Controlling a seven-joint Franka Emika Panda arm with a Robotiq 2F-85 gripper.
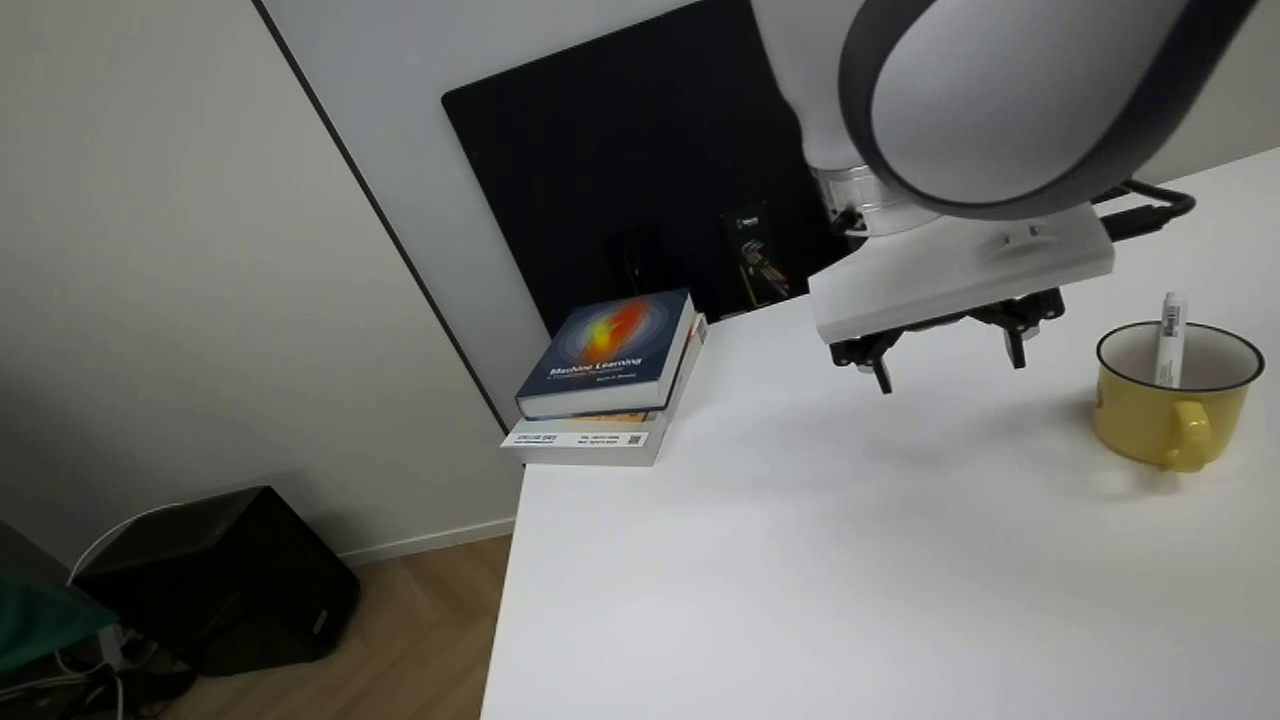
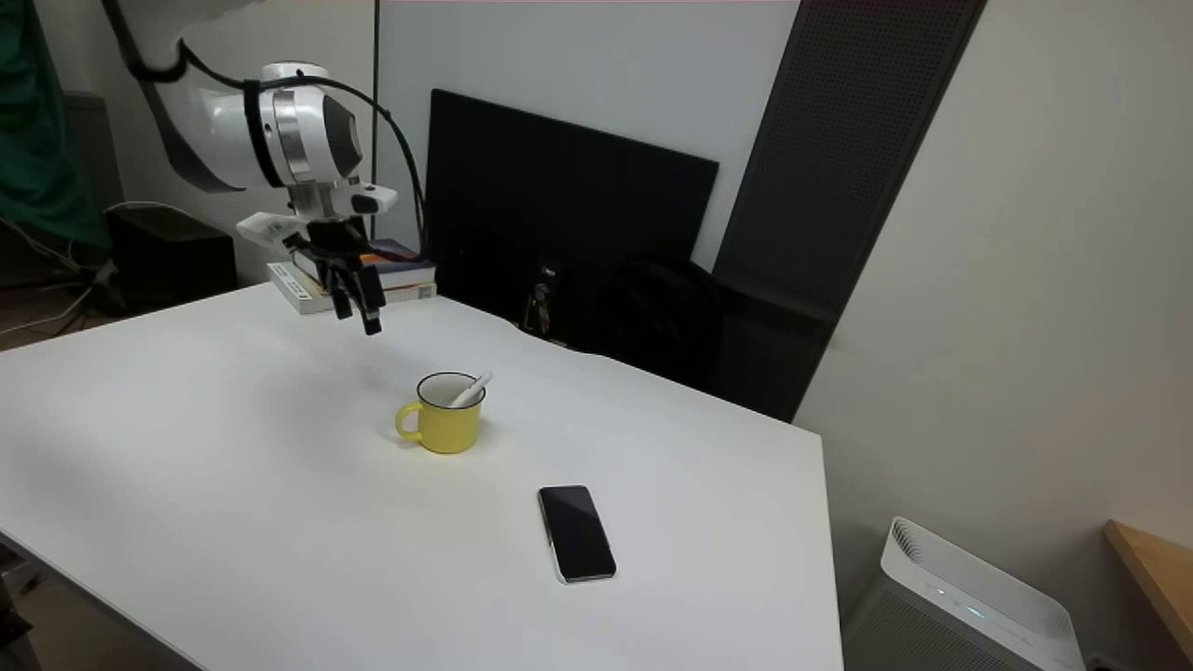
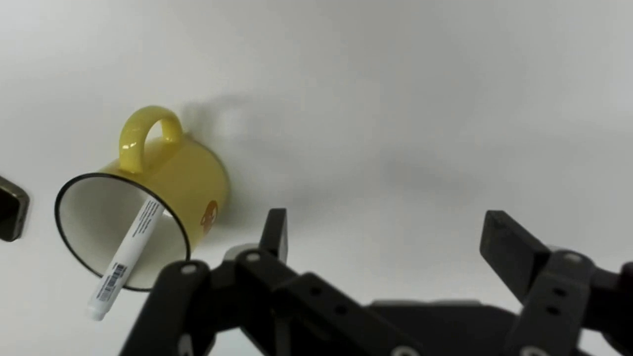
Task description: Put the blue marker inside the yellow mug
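The yellow mug [image 1: 1135,420] stands upright on the white table and shows in both exterior views [image 2: 449,431]. The blue marker [image 1: 1170,345] leans inside the mug, its whitish end sticking out above the dark rim; its lower end with the dark blue cap is hidden. In the wrist view the mug [image 3: 195,168] is at the left, with the marker [image 3: 126,257] in its mouth. My gripper [image 3: 383,217] is open with nothing between its fingers. In both exterior views the gripper [image 1: 950,375] [image 2: 359,321] hangs above the table, beside and apart from the mug.
Stacked books [image 1: 610,360] lie at the table's corner, behind the gripper in an exterior view [image 2: 410,275]. A black phone [image 2: 578,533] lies on the table [image 2: 280,522] near the mug. A dark monitor [image 2: 559,186] stands behind the table's back edge.
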